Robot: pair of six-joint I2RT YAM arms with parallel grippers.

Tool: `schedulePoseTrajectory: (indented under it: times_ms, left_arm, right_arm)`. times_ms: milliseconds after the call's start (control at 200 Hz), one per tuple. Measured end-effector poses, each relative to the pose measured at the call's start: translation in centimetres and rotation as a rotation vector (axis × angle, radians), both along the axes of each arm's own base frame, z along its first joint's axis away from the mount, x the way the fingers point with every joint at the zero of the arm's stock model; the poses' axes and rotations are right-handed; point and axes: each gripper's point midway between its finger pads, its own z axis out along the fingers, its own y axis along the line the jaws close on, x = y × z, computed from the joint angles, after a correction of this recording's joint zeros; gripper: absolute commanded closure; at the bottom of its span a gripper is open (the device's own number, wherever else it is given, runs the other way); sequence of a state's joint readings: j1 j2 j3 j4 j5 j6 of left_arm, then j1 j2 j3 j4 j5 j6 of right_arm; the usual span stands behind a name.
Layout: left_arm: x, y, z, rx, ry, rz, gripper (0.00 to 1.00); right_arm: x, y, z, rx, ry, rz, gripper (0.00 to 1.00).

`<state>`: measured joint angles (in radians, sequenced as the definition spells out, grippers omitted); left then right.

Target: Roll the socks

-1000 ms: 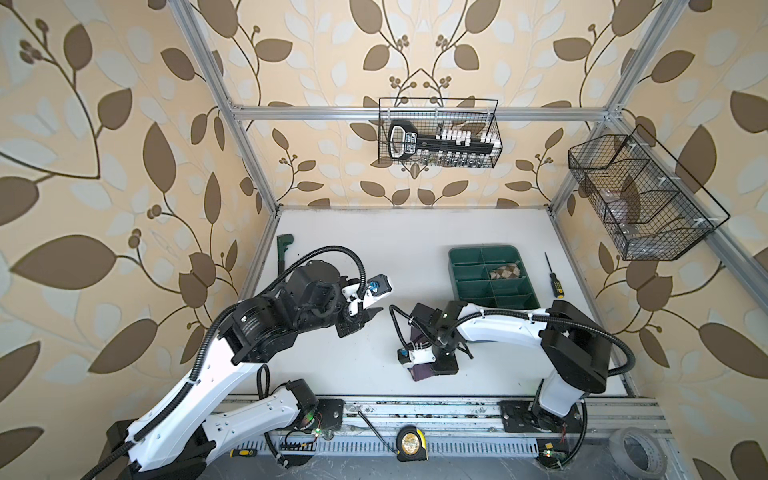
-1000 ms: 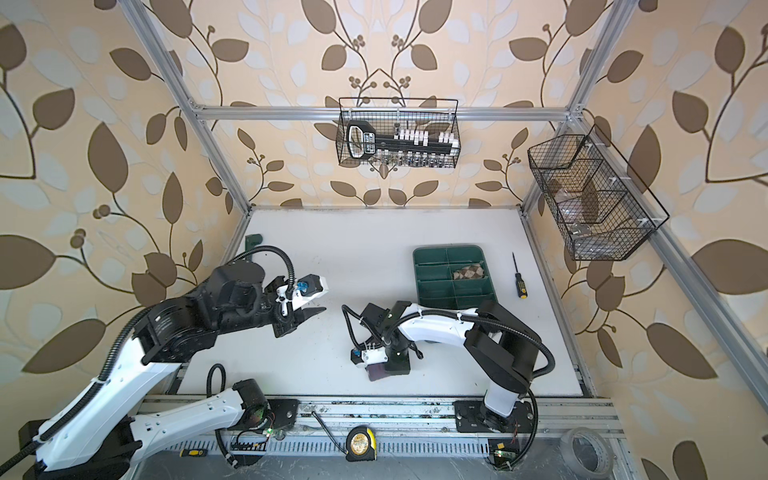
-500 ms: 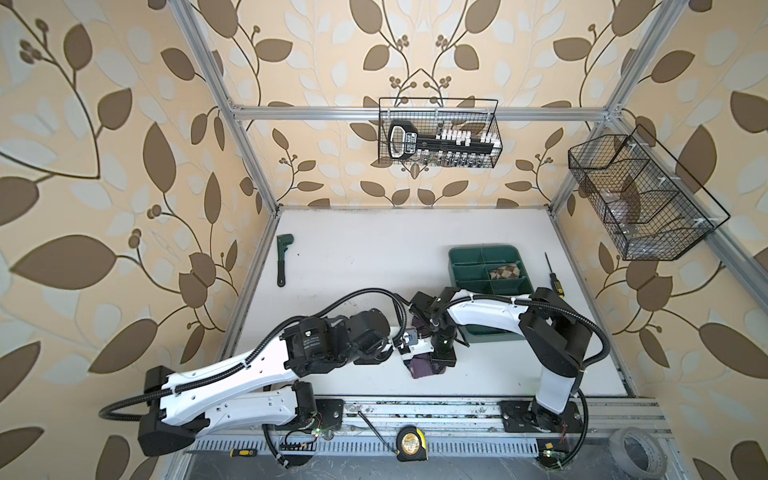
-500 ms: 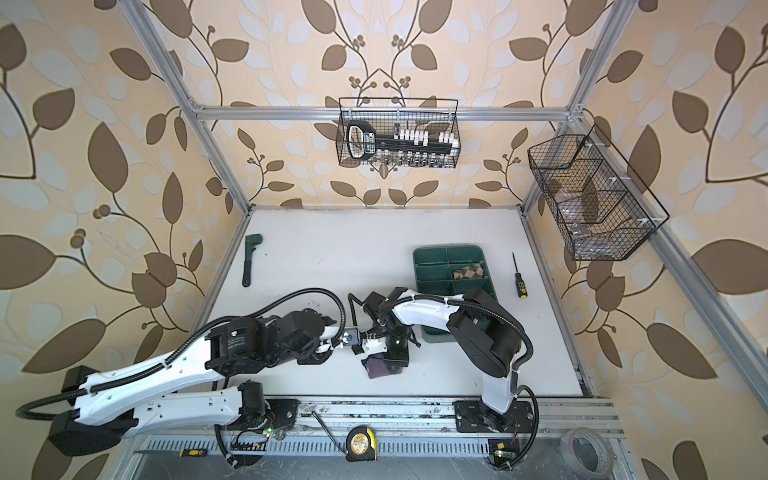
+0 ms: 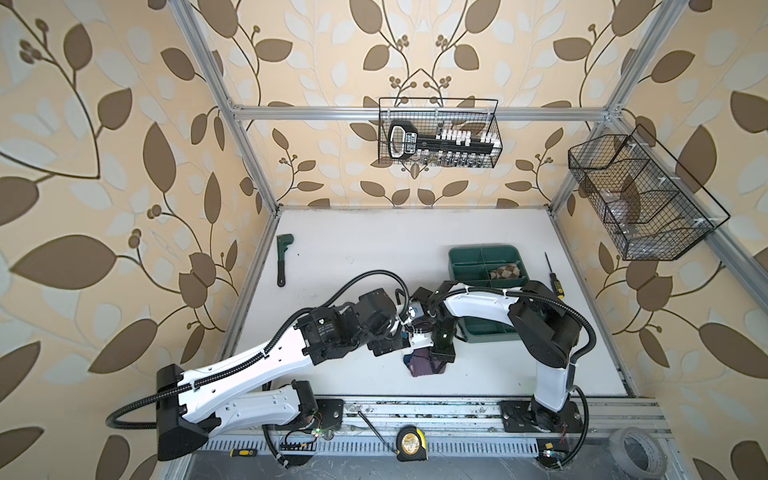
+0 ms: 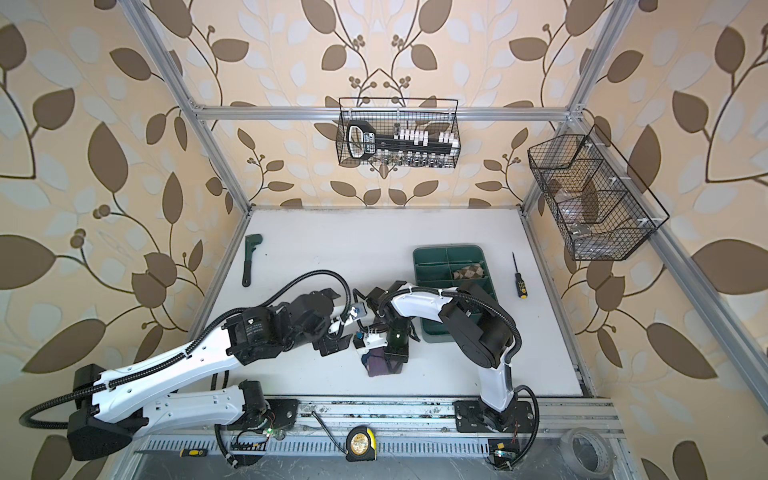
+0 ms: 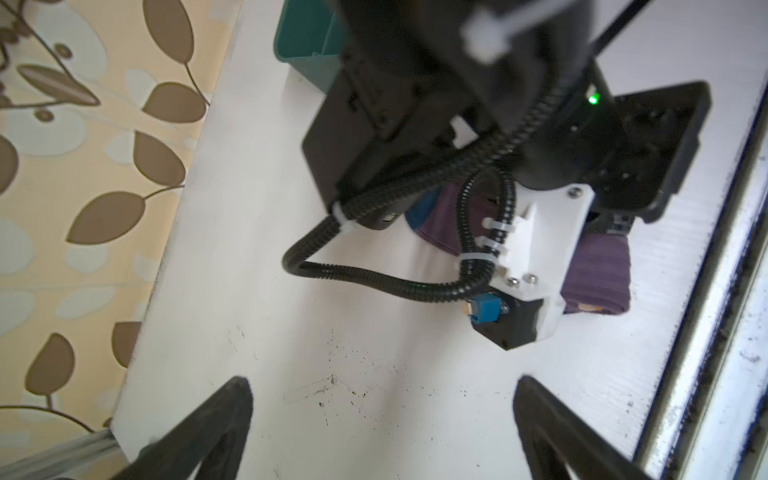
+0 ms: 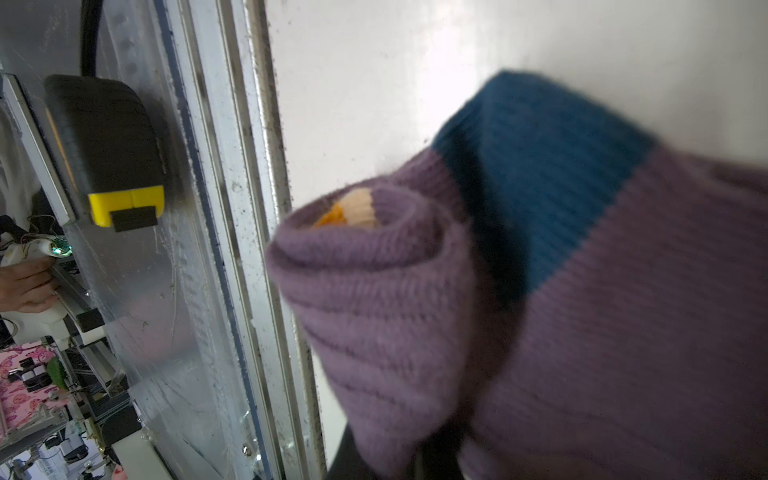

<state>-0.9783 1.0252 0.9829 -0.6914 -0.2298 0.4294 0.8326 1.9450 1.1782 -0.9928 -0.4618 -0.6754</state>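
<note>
The purple ribbed sock (image 5: pixel 424 365) (image 6: pixel 381 366) lies bunched near the table's front middle. My right gripper (image 5: pixel 442 353) (image 6: pixel 397 355) points down and is shut on it. In the right wrist view the purple sock (image 8: pixel 395 299) is partly rolled, with a navy patch (image 8: pixel 540 174) and a bit of yellow cuff (image 8: pixel 332 216) inside the roll; my fingers are mostly hidden under the fabric. The argyle sock (image 5: pixel 505 272) (image 6: pixel 469 272) sits in the green tray. My left gripper (image 5: pixel 388 345) (image 7: pixel 382 415) hovers low just left of the purple sock (image 7: pixel 598 270), open and empty.
The green tray (image 5: pixel 482 249) stands right of the arms, partly under the right arm. A green wrench (image 5: pixel 282 259) lies at the far left and a screwdriver (image 5: pixel 552 276) at the right. The front rail with a tape measure (image 5: pixel 411 442) runs close in front of the purple sock.
The left arm has swung down from high on the left to low beside the right gripper, and its jaws have opened wide. The right gripper stays shut on the purple sock.
</note>
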Motion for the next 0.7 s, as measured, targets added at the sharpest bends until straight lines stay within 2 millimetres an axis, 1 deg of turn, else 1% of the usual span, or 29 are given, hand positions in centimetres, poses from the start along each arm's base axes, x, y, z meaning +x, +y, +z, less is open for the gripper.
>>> schedulePoseTrajectory:
  times_ms: [15,70,135,200,245,295,335,420,465,525,555,590,635,645,700]
  left_arm:
    - [0.1,0.0,0.2,-0.009,0.006,0.003,0.02]
    - [-0.1,-0.6,0.7,-0.036,0.034,-0.015,0.13]
    - [-1.0,-1.6,1.1,-0.081,0.083,-0.057,0.26]
    - [-2.1,-2.5,1.4,-0.130,0.134,-0.103,0.35]
    - [-2.9,-3.1,1.6,-0.159,0.162,-0.144,0.39]
    - [-3.9,-3.6,1.9,-0.178,0.178,-0.180,0.40]
    - [-4.7,-4.0,2.1,-0.172,0.167,-0.214,0.38]
    - [-7.9,-5.4,1.9,-0.113,0.110,-0.336,0.35]
    - [-9.8,-6.4,0.8,-0.042,0.075,-0.408,0.35]
    - [-11.4,-7.2,-1.2,0.055,0.045,-0.462,0.37]
    - [-11.7,-7.5,-2.3,0.107,0.031,-0.472,0.38]
    - [-11.8,-7.9,-4.1,0.179,0.020,-0.470,0.39]
    - [-11.7,-8.1,-6.8,0.284,0.010,-0.455,0.39]
    - [-11.7,-8.1,-7.1,0.297,0.007,-0.456,0.40]
    - [-11.6,-7.9,-10.3,0.408,0.001,-0.435,0.41]
  right_arm:
    - [0.0,0.0,0.0,0.000,0.002,-0.001,1.00]
    - [0.0,0.0,0.0,0.000,0.008,-0.006,1.00]
    - [0.0,0.1,0.0,-0.005,0.017,-0.008,1.00]
    - [0.0,0.0,0.0,-0.014,0.028,-0.010,1.00]
    - [0.1,0.0,0.0,-0.020,0.035,-0.011,1.00]
    - [0.1,0.0,0.0,-0.023,0.041,-0.014,1.00]
    - [0.1,0.0,0.0,-0.024,0.044,-0.014,1.00]
    - [0.1,0.0,0.0,-0.027,0.049,-0.016,1.00]
    - [0.1,0.0,0.0,-0.028,0.050,-0.016,1.00]
    - [0.1,0.0,0.0,-0.028,0.052,-0.018,1.00]
    - [0.1,0.0,0.0,-0.028,0.053,-0.019,1.00]
    - [0.1,0.0,0.0,-0.027,0.056,-0.022,1.00]
    - [0.1,0.0,0.0,-0.028,0.060,-0.024,1.00]
    - [0.1,0.0,0.0,-0.028,0.061,-0.025,1.00]
    - [0.1,0.0,0.0,-0.027,0.063,-0.026,1.00]
